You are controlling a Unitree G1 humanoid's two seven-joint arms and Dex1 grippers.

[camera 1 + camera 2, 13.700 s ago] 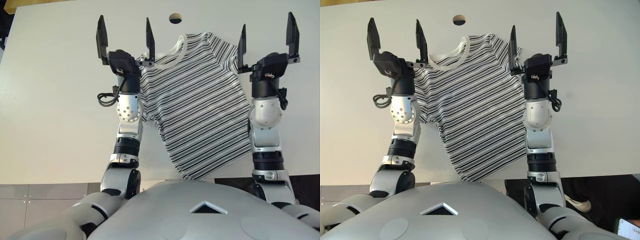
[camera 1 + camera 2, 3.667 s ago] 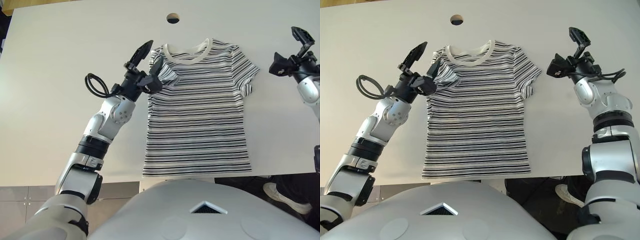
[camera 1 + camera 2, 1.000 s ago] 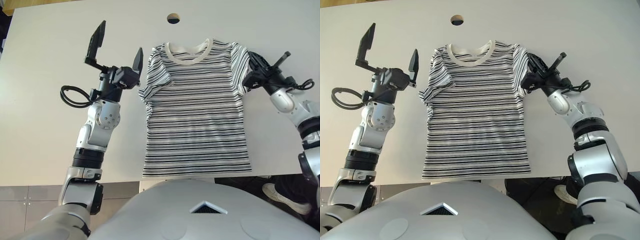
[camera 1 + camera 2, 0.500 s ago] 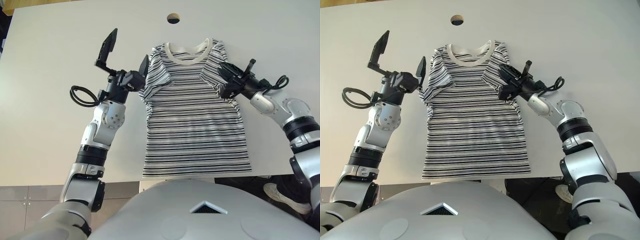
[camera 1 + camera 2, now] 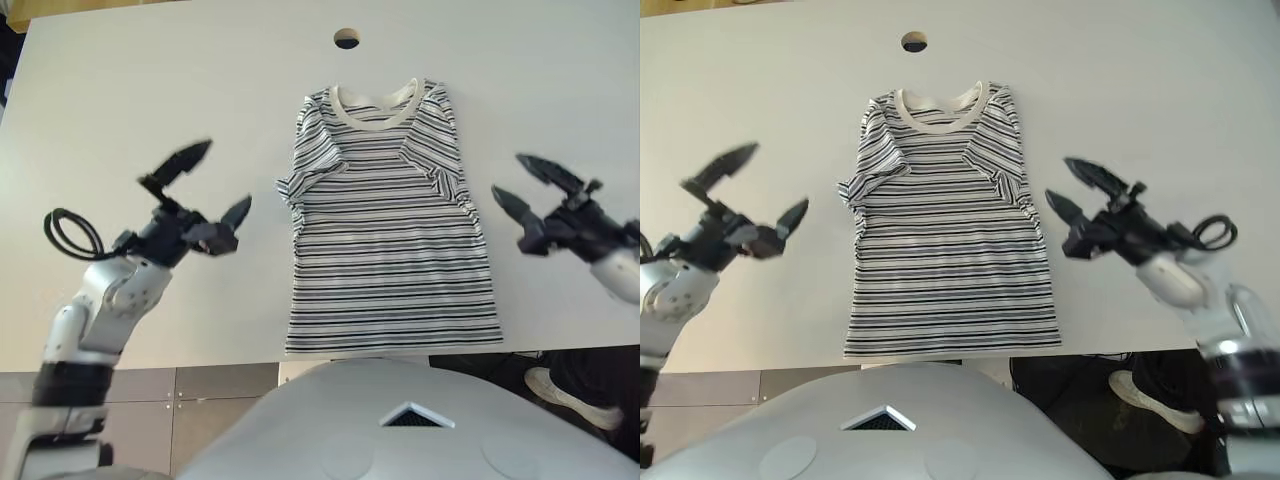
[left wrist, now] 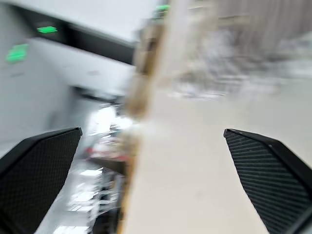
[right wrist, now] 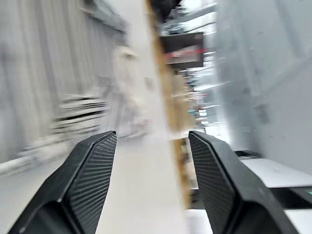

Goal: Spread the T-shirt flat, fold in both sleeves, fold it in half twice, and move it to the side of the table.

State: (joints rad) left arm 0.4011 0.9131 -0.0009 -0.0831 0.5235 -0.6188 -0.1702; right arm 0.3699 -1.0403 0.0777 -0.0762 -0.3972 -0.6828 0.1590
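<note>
A black-and-white striped T-shirt [image 5: 390,220] with a white collar lies flat in the middle of the white table [image 5: 150,90], collar at the far side. Both sleeves lie folded inward over its chest. My left gripper [image 5: 205,185] hangs open above the bare table, well to the left of the shirt and apart from it. My right gripper [image 5: 522,188] is open too, just off the shirt's right edge, holding nothing. In the wrist views each pair of black fingers [image 6: 39,180] [image 7: 87,180] stands spread with nothing between them.
A round cable hole [image 5: 346,38] sits in the table just beyond the collar. The shirt's hem reaches the table's near edge [image 5: 200,350]. Bare tabletop lies on both sides of the shirt.
My right gripper has let go of the right sleeve, now folded over the chest, and pulled back to the right. My left arm has swung left and toward the near edge.
</note>
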